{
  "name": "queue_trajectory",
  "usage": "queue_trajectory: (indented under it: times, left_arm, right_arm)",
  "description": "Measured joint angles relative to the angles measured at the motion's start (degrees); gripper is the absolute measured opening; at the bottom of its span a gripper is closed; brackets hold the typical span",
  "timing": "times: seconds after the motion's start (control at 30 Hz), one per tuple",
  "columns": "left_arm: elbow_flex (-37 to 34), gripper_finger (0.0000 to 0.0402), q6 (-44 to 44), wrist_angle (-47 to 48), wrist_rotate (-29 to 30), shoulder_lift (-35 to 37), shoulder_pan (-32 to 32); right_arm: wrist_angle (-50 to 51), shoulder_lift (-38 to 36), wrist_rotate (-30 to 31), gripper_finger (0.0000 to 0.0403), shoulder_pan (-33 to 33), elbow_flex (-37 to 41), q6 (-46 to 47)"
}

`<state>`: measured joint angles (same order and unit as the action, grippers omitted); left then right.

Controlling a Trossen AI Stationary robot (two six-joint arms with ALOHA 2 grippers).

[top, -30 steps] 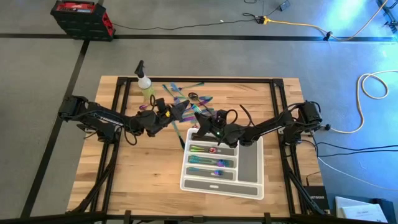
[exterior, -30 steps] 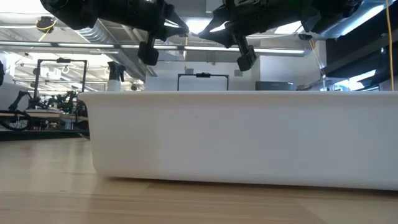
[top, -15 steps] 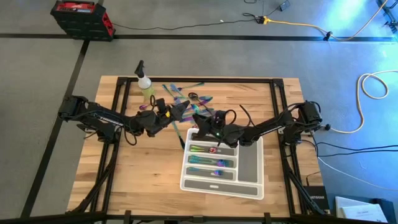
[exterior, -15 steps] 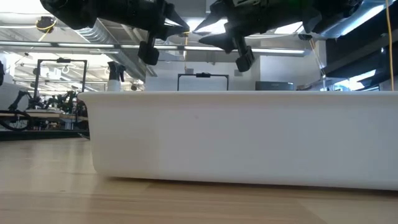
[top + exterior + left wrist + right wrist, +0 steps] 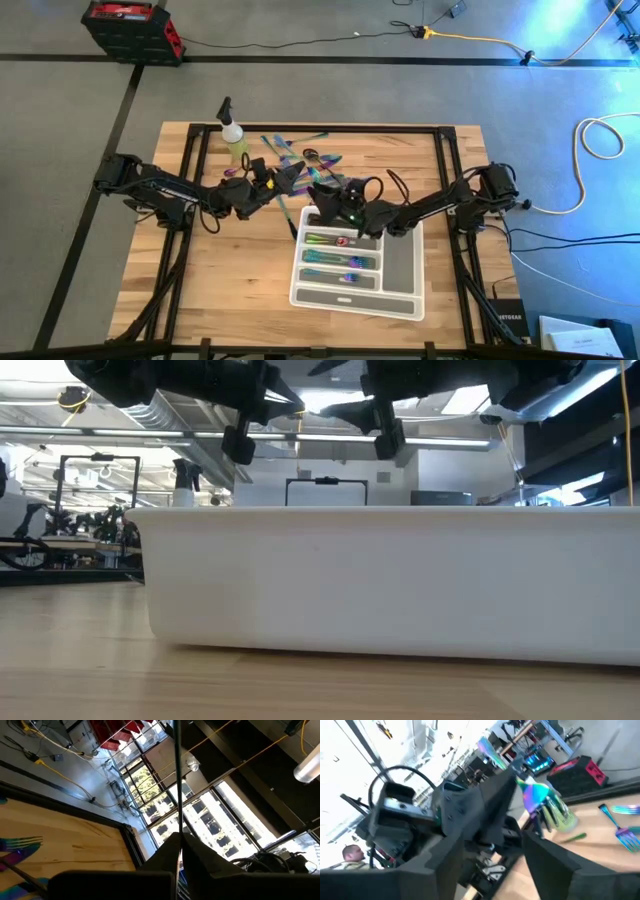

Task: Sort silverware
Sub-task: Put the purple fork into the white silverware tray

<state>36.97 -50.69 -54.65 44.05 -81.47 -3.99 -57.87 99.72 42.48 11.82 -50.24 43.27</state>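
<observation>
Since a second ago the right gripper (image 5: 318, 193) has spread its two dark fingers from closed to wide apart, and in the low view it has shifted a little toward the left arm; nothing shows between those fingers. It hangs above the table near the 12 o'clock edge of the white-grey plastic compartment tray (image 5: 403, 262), which sits at about 5 o'clock from the table's centre. The left gripper (image 5: 287, 179) has not moved: it hovers just at 10 o'clock of the right one, fingers pinched together on a slim iridescent piece of cutlery (image 5: 177, 790), seen in the left wrist view as a thin rod standing out from between the fingers.

Part of the iridescent rainbow metal silverware (image 5: 300, 153), forks, spoons and knives, lies scattered on the light wooden slatted table (image 5: 240, 270) at about 12 o'clock from the centre, just beyond both grippers. More pieces (image 5: 340, 262) already lie in several of the tray's narrow compartments. A yellow-green spray bottle with a dark nozzle (image 5: 236, 140) stands upright near the table's 11 o'clock corner, beside the scattered pieces.
</observation>
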Motion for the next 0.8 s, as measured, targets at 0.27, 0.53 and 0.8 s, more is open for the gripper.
queue_trajectory:
  times: [0.27,0.53,0.8]
  left_arm:
    - [0.0,0.0001,-0.4,-0.03,0.0,0.0,-0.02]
    - [-0.02,0.0001,-0.33,-0.03,-0.31,0.0,-0.04]
    - [0.0,0.0001,-0.18,-0.03,-1.35,0.0,-0.04]
  right_arm:
    - [2.09,0.0,-2.38,0.0246,-2.62,0.09,4.3]
    - [1.81,0.0,-1.73,0.0235,-4.09,0.09,5.23]
    - [1.91,0.0,-3.57,0.0199,-5.54,0.09,7.41]
